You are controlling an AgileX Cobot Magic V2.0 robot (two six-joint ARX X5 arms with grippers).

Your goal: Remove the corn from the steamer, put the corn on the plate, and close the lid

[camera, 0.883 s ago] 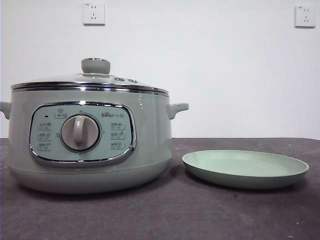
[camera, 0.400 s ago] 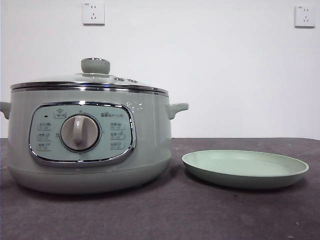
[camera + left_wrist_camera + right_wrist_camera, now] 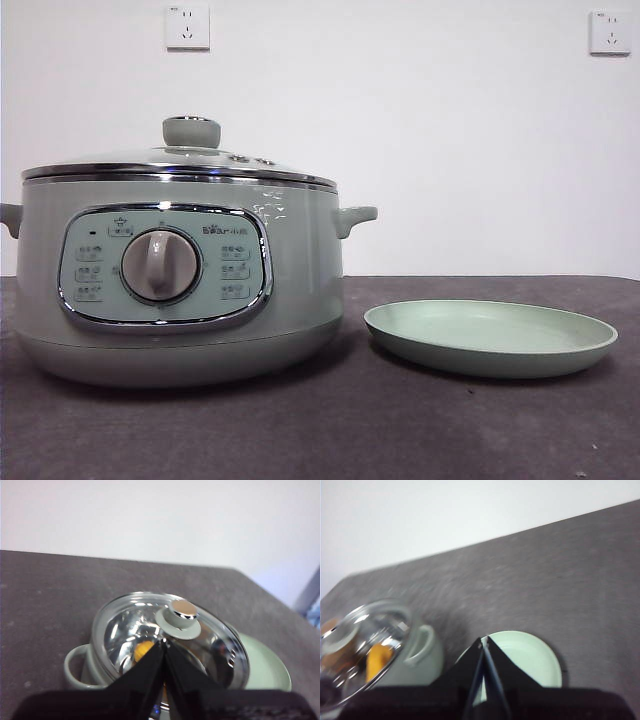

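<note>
from my station i see the steamer [image 3: 180,290] standing on the dark table [image 3: 330,430], with the lid [image 3: 180,165] seated on its rim and the knob [image 3: 191,131] upright at the centre. the plate [image 3: 490,338] lies bare just beside the steamer, not touching it as far as i can tell. neither arm shows in the front view. in the left wrist view, the left gripper [image 3: 163,645] hangs above the lid [image 3: 165,637] with its jaws pressed together at the tips, holding nothing. through the glass i make out the corn [image 3: 144,650], yellow-orange, inside the steamer. in the right wrist view, the right gripper [image 3: 483,642] sits above the plate [image 3: 530,660], jaws likewise closed and holding nothing. that view is blurred, but the corn [image 3: 379,661] shows again under the lid [image 3: 365,640], beside the steamer's side handle [image 3: 422,645].
</note>
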